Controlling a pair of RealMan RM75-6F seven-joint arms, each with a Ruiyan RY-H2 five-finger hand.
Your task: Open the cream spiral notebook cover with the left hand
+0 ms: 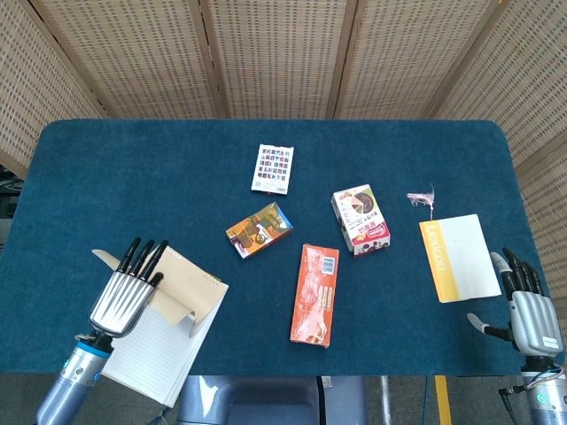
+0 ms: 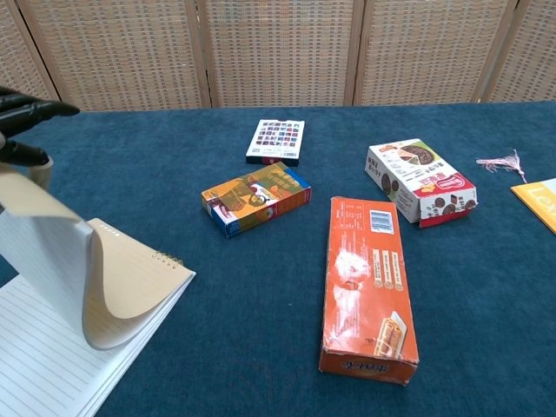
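The cream spiral notebook lies at the table's front left corner. Its cream cover (image 1: 182, 285) (image 2: 117, 291) is lifted and curls upward from the spiral edge (image 2: 165, 256). Beneath it a lined white page (image 1: 159, 354) (image 2: 43, 365) is exposed. My left hand (image 1: 126, 297) (image 2: 24, 117) holds the cover's free edge raised above the page, black fingertips pointing away from me. At the front right, over the table's corner, my right hand (image 1: 532, 320) hangs with fingers spread and nothing in it; the chest view does not show it.
On the blue table (image 1: 133, 186): an orange box (image 1: 314, 294) (image 2: 367, 287), a small colourful box (image 1: 259, 229) (image 2: 256, 198), a white patterned card box (image 1: 272, 168) (image 2: 276, 141), a chocolate box (image 1: 361, 220) (image 2: 421, 181), a yellow-and-white book (image 1: 459, 257), a pink tassel (image 1: 422, 197).
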